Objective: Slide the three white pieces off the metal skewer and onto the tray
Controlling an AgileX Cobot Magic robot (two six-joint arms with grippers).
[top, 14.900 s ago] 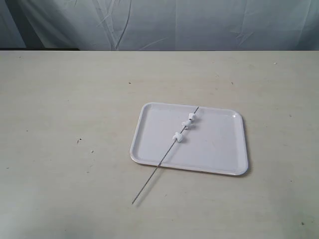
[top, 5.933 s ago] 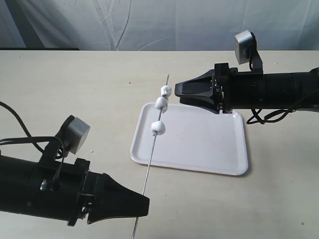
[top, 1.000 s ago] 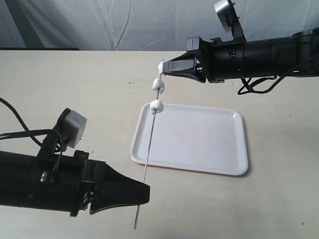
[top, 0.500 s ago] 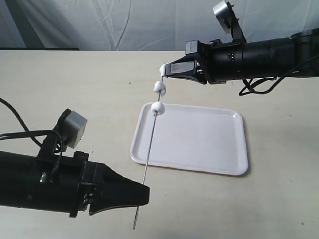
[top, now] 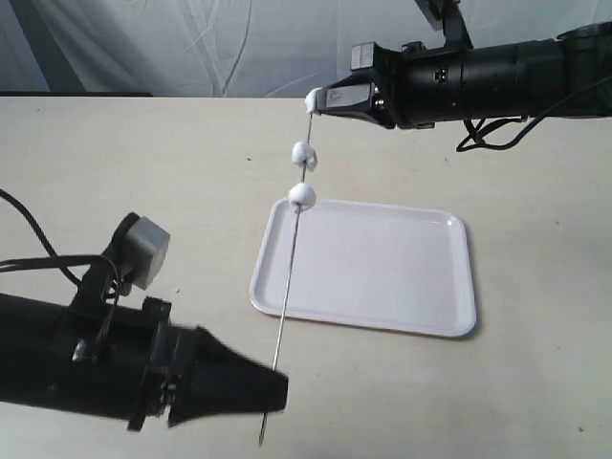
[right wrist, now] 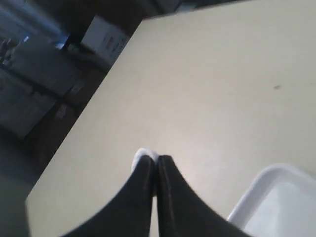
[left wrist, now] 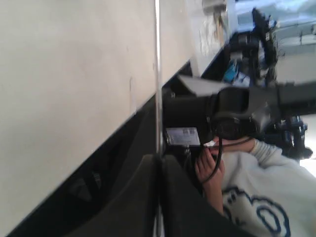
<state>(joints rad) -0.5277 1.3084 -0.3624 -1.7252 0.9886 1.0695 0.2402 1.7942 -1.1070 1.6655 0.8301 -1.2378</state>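
The metal skewer (top: 287, 287) stands steeply tilted above the table, its low end pinched in my left gripper (top: 279, 387), which is shut on it; in the left wrist view the skewer (left wrist: 157, 74) runs straight out from the closed jaws (left wrist: 159, 160). Two white pieces (top: 303, 152) (top: 302, 197) sit on the upper shaft. My right gripper (top: 318, 99) is shut on the top white piece (top: 311, 98), seen as a white lump (right wrist: 144, 155) at its fingertips (right wrist: 157, 163). The white tray (top: 382, 268) lies flat below, to the right of the skewer.
The beige table (top: 115, 172) spreads around the tray, with a draped backdrop (top: 239, 48) along its far edge. A tray corner (right wrist: 276, 197) shows in the right wrist view. A person and equipment (left wrist: 247, 148) appear beyond the table edge in the left wrist view.
My right gripper has risen with the top white piece, drawing it up away from the other two. The two lower pieces and the skewer tip sit slightly higher than before.
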